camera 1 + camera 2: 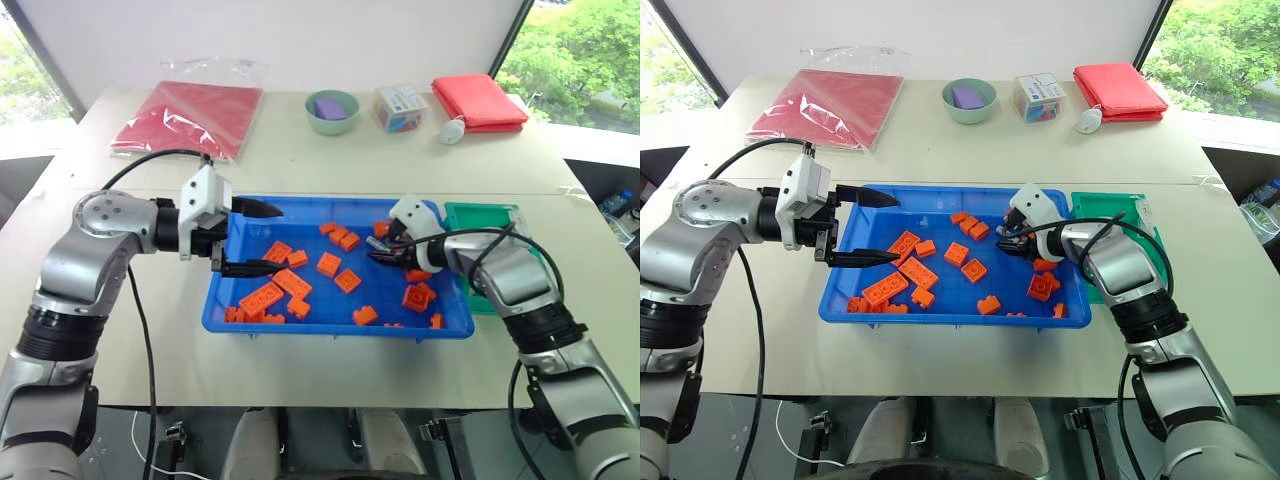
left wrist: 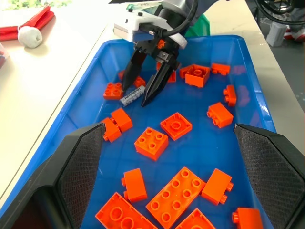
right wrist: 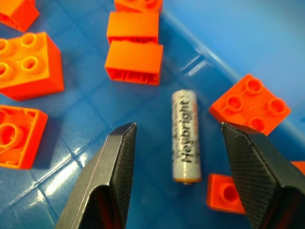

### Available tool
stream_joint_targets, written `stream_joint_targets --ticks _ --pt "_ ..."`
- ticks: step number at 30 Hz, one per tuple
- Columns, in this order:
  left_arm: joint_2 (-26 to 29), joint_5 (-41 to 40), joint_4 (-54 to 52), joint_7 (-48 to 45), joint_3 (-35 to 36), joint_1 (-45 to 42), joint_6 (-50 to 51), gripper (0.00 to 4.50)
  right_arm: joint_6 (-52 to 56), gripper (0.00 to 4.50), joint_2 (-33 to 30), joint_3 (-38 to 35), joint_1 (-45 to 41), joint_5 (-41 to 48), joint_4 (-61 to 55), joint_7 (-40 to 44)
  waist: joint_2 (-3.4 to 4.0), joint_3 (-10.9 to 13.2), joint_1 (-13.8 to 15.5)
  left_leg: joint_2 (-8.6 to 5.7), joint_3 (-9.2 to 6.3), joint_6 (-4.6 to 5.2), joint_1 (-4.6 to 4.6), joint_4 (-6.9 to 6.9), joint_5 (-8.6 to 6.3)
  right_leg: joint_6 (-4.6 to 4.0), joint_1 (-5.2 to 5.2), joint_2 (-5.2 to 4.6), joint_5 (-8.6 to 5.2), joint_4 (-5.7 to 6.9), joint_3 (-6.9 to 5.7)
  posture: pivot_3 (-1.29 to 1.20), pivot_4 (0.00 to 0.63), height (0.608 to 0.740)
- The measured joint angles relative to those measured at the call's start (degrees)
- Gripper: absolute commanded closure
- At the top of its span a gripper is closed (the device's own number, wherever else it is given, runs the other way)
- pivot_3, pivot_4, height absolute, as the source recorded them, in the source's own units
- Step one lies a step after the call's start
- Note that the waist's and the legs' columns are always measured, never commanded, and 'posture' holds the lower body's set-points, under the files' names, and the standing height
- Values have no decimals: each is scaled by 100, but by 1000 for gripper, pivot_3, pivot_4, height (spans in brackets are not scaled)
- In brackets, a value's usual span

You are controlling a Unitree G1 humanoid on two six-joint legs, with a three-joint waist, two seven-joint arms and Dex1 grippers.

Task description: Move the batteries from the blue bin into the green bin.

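Battery (image 3: 185, 138): one grey-silver cylinder w/ black print, lies flat on floor of blue bin (image 1: 240, 300), between orange bricks (image 1: 329, 264), near the bin's right end.
R gripper (image 3: 183, 157): fingers spread, one each side of the battery, not touching it.
L gripper (image 1: 262, 238): open wide, hangs over left end of blue bin, holds nothing.
Green bin (image 1: 481, 216): on table (image 1: 300, 165), touching the blue bin's right side.
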Motion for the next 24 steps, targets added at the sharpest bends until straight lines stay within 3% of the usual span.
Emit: stream_joint_targets --ticks 2,8,13,17,21,24 --pt "0 0 0 1 0 0 0 0 -70 1633 49 -14 -7 -16 62 16 0 0 -1 0 0 0 1 0 0 0 1 0 0 0 0 0 150 736" --pt "-1 -1 0 2 0 0 2 0 -111 4417 158 -39 -15 -55 83 84 0 0 -3 0 -1 0 2 0 0 0 3 0 0 1 -1 0 150 736" --pt "-28 -7 6 6 1 0 3 0 56 4404 158 -79 -15 -7 -49 110 0 0 -1 0 -1 0 2 0 0 0 1 0 0 1 0 0 150 736" --pt "-110 -9 158 106 12 68 -28 0 841 4404 129 -859 -257 556 -382 68 5 3 7 1 -5 0 -1 0 0 3 -4 -3 2 4 2 0 150 736" --pt "-296 25 357 296 151 398 -351 0 1244 4404 -848 -1758 -442 881 -763 167 5 3 58 -1 -5 0 -7 -2 0 2 -2 -14 1 -1 -12 0 150 736" --pt "-362 82 531 411 308 600 -640 0 1259 4404 -1546 -2280 -112 886 -724 208 3 2 61 -2 -1 4 -7 -3 -3 -12 1 -17 -6 -9 -11 0 150 736"
